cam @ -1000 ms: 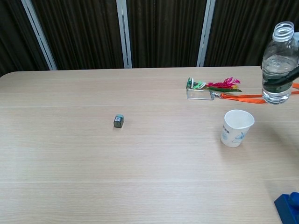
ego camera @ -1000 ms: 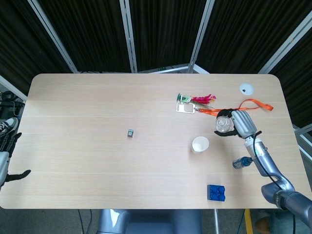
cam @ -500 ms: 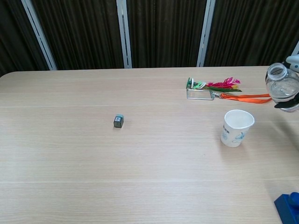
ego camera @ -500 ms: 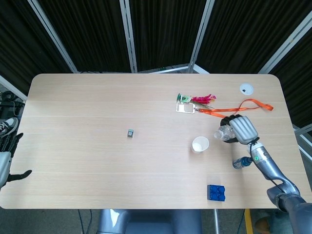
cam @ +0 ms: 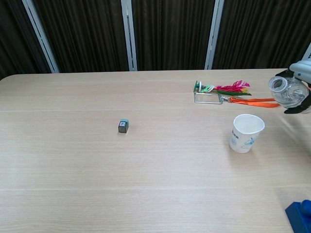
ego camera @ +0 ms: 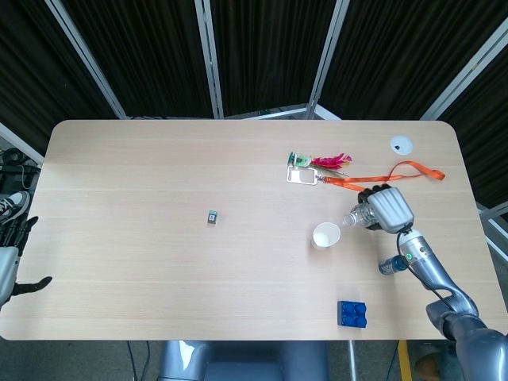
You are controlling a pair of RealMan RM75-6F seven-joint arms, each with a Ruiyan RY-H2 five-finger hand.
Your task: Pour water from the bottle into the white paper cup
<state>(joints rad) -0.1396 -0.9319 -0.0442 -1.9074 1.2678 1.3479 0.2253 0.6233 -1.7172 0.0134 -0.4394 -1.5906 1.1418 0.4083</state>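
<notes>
From my seat the nearest thing is the blue plastic building brick [ego camera: 352,313] at the near edge of the pale wooden table [ego camera: 159,262], about five o'clock from the cup; the chest view catches only its corner at lower right; my left hand [ego camera: 8,266] hangs off the table's near left corner, holding nothing, its dark fingers apart; just beside the right forearm a small blue bottle lies on the wood; the white paper cup with a blue print [cam: 246,133] stands upright and open toward the right side of the table; my right hand [ego camera: 386,210] is clamped round the clear plastic water bottle [cam: 286,91], which is tipped over, its open mouth pointing toward the cup from the cup's two o'clock and held above the table, apart from the rim; I can see no water in the cup; out at the cup's nine o'clock, well apart, sits a small grey and teal block [cam: 123,125]; farther back, at twelve o'clock from the cup, lie a clear badge holder on an orange lanyard [ego camera: 373,178] and pink and green feathers [cam: 226,88], touching one another; farthest, near the right rear corner, a white round disc [ego camera: 401,144].
</notes>
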